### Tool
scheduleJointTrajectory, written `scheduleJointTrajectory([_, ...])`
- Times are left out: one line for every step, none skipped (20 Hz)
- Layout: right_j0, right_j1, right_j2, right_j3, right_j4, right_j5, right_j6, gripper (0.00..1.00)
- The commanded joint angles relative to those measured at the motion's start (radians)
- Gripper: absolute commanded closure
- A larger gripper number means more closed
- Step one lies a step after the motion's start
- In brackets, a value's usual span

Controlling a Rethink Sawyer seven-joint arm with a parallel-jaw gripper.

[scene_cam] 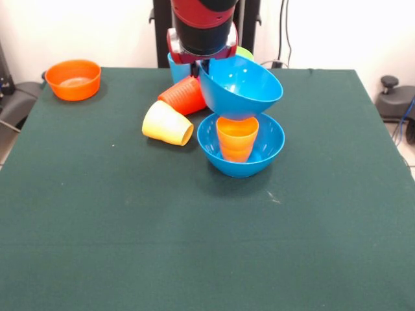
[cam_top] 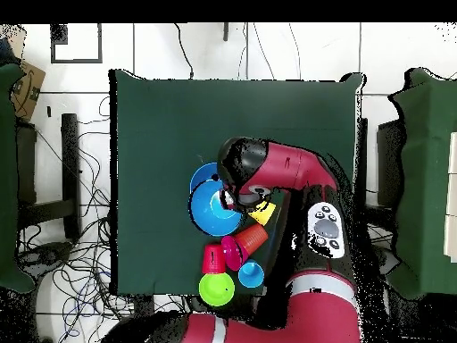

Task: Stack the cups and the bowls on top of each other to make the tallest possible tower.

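Observation:
My gripper is shut on the rim of a large blue bowl and holds it tilted. Its underside is right at the top of an orange cup. The cup stands upright inside a second large blue bowl on the table. In the overhead view the held bowl covers most of the lower bowl, with the gripper at its edge. A pale yellow cup and a red-orange cup lie on their sides to the left.
An orange bowl sits at the table's far left corner. A light blue cup and a lime-green bowl stand behind the arm. The overhead view also shows a pink-red bowl and a red cup near the robot's base.

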Motion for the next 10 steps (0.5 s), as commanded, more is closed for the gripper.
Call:
scheduleJointTrajectory([-0.09,-0.123,0.125,0.181,-0.057,-0.396,-0.086,1.0])
scheduleJointTrajectory([-0.089,-0.12,0.128,0.175,-0.06,-0.393,-0.081,1.0])
scheduleJointTrajectory([-0.087,-0.117,0.131,0.169,-0.064,-0.39,-0.075,1.0])
scheduleJointTrajectory([-0.089,-0.117,0.134,0.169,-0.068,-0.392,-0.071,1.0])
scheduleJointTrajectory([-0.088,-0.114,0.136,0.163,-0.071,-0.39,-0.066,1.0])
scheduleJointTrajectory([-0.088,-0.112,0.138,0.157,-0.075,-0.388,-0.061,1.0])
scheduleJointTrajectory([-0.085,-0.106,0.14,0.146,-0.079,-0.387,-0.054,1.0])
scheduleJointTrajectory([-0.081,-0.096,0.142,0.131,-0.081,-0.387,-0.053,1.0])
scheduleJointTrajectory([-0.078,-0.087,0.15,0.116,-0.083,-0.378,-0.063,1.0])
scheduleJointTrajectory([-0.072,-0.074,0.153,0.1,-0.08,-0.366,-0.059,1.0])
